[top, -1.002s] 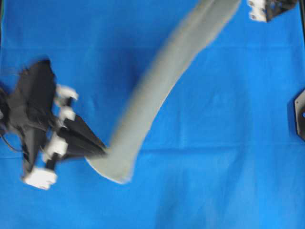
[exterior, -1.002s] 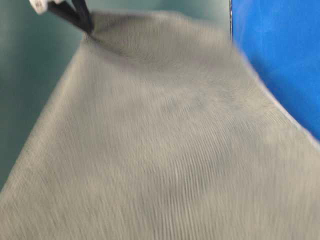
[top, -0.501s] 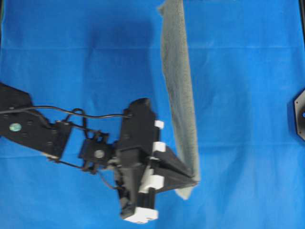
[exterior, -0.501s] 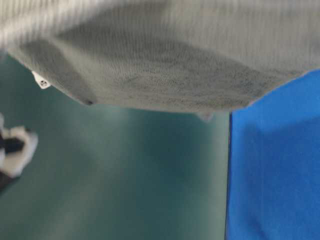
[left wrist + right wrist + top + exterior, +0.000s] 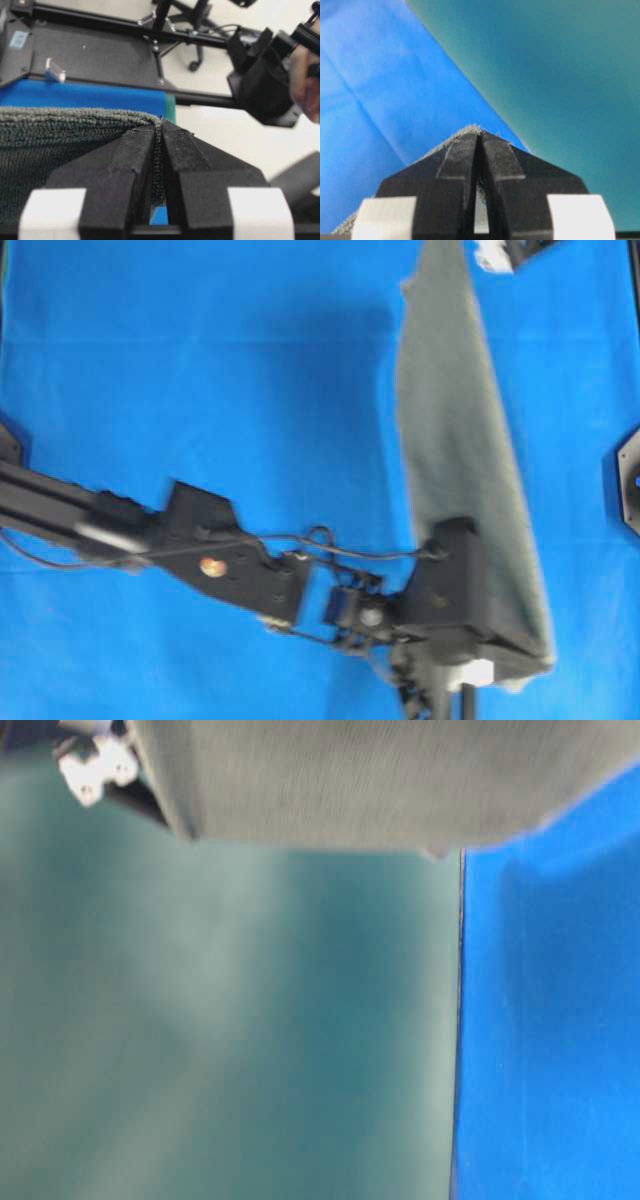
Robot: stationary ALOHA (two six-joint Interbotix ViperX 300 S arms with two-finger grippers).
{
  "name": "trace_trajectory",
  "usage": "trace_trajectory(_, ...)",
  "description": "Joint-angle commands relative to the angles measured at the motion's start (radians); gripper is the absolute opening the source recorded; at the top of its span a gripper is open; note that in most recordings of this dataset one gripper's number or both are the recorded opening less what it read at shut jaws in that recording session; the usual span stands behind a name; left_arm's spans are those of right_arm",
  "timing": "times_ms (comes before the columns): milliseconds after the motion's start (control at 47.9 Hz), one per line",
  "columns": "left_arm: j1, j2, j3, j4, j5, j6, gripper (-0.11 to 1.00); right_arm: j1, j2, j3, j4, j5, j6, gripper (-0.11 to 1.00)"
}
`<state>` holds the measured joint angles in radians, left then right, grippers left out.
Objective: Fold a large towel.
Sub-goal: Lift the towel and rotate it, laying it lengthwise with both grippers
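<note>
The grey-green towel (image 5: 460, 440) hangs above the table as a taut sheet running from the top edge down to the lower right. My left gripper (image 5: 530, 655) has reached across to the lower right and is shut on the towel's near corner. In the left wrist view the black jaws (image 5: 161, 125) pinch the terry edge (image 5: 65, 145) between them. My right gripper (image 5: 488, 254) is at the top edge, mostly cut off. The right wrist view shows it (image 5: 481, 134) shut on a towel corner (image 5: 442, 145). The table-level view shows only the towel's lower edge (image 5: 380, 780).
A blue cloth (image 5: 200, 390) covers the table. My left arm (image 5: 220, 565) lies diagonally across its lower half. A black mount (image 5: 628, 480) sits at the right edge. A teal surface (image 5: 250, 1020) fills most of the table-level view. Black frame bars (image 5: 125, 22) and a person's hand (image 5: 305, 75) lie beyond the table.
My left gripper has carried its towel corner from the lower left across to the lower right. The towel has swung with it and now shows as a broader sheet. Both grips have held.
</note>
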<state>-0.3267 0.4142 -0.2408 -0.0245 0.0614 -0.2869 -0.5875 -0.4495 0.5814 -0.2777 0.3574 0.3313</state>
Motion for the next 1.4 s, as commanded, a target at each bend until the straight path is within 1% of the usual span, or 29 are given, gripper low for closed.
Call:
trace_trajectory(0,-0.057,0.035,-0.123,-0.002,-0.005,0.041,0.02,-0.058,-0.046,0.005,-0.017,0.025,-0.003,0.02)
trace_trajectory(84,-0.057,0.058,-0.15,-0.002,0.008,0.055,0.02,-0.058,-0.061,0.017,-0.017,0.043,-0.003,0.02)
trace_trajectory(146,-0.058,0.054,-0.132,-0.005,0.026,0.057,0.02,-0.058,-0.052,0.018,-0.017,0.048,-0.003,0.02)
trace_trajectory(188,-0.061,0.041,-0.104,-0.006,0.043,0.054,0.02,-0.057,-0.035,0.018,-0.017,0.048,-0.003,0.02)
trace_trajectory(292,-0.077,-0.012,0.021,-0.017,0.054,0.031,0.02,-0.049,0.044,0.008,-0.017,0.032,-0.003,0.02)
trace_trajectory(376,-0.087,-0.064,0.149,-0.02,0.044,-0.034,0.02,-0.034,0.126,-0.015,-0.017,-0.006,-0.003,0.02)
trace_trajectory(397,-0.091,-0.08,0.184,-0.02,0.038,-0.057,0.02,-0.028,0.147,-0.021,-0.017,-0.018,-0.003,0.02)
trace_trajectory(418,-0.095,-0.1,0.236,-0.02,0.02,-0.094,0.02,-0.021,0.169,-0.029,-0.017,-0.031,-0.003,0.02)
trace_trajectory(480,-0.107,-0.143,0.337,-0.02,-0.029,-0.173,0.02,0.006,0.247,-0.066,-0.017,-0.078,-0.003,0.02)
trace_trajectory(585,-0.129,-0.213,0.499,-0.018,-0.103,-0.285,0.02,0.038,0.356,-0.129,-0.021,-0.137,-0.003,0.02)
trace_trajectory(689,-0.149,-0.281,0.646,-0.018,-0.146,-0.362,0.02,0.057,0.454,-0.198,-0.026,-0.163,-0.003,0.02)
trace_trajectory(731,-0.155,-0.299,0.687,-0.018,-0.156,-0.382,0.02,0.063,0.486,-0.222,-0.028,-0.166,-0.003,0.02)
trace_trajectory(814,-0.161,-0.325,0.746,-0.017,-0.169,-0.405,0.02,0.075,0.543,-0.265,-0.032,-0.167,-0.003,0.02)
trace_trajectory(898,-0.161,-0.344,0.782,-0.018,-0.167,-0.416,0.02,0.08,0.574,-0.288,-0.034,-0.17,-0.003,0.02)
trace_trajectory(1023,-0.153,-0.356,0.807,-0.017,-0.156,-0.416,0.02,0.08,0.588,-0.298,-0.046,-0.173,-0.006,0.02)
trace_trajectory(1107,-0.144,-0.362,0.816,-0.018,-0.137,-0.416,0.02,0.081,0.588,-0.296,-0.067,-0.175,-0.006,0.03)
trace_trajectory(1148,-0.14,-0.367,0.819,-0.015,-0.129,-0.416,0.06,0.084,0.588,-0.295,-0.081,-0.172,-0.006,0.03)
trace_trajectory(1169,-0.137,-0.367,0.819,-0.015,-0.126,-0.416,0.11,0.086,0.588,-0.295,-0.091,-0.17,-0.006,0.03)
trace_trajectory(1190,-0.133,-0.367,0.819,-0.015,-0.123,-0.416,0.15,0.087,0.588,-0.295,-0.098,-0.17,-0.006,0.06)
trace_trajectory(1232,-0.129,-0.367,0.819,-0.014,-0.117,-0.41,0.25,0.087,0.588,-0.291,-0.118,-0.164,-0.006,0.17)
trace_trajectory(1253,-0.129,-0.367,0.818,-0.014,-0.115,-0.408,0.33,0.087,0.588,-0.29,-0.126,-0.16,-0.006,0.24)
trace_trajectory(1316,-0.123,-0.368,0.816,-0.011,-0.11,-0.403,0.52,0.089,0.581,-0.282,-0.155,-0.137,-0.006,0.44)
trace_trajectory(1378,-0.117,-0.374,0.815,-0.009,-0.106,-0.397,0.68,0.097,0.574,-0.268,-0.193,-0.121,-0.008,0.59)
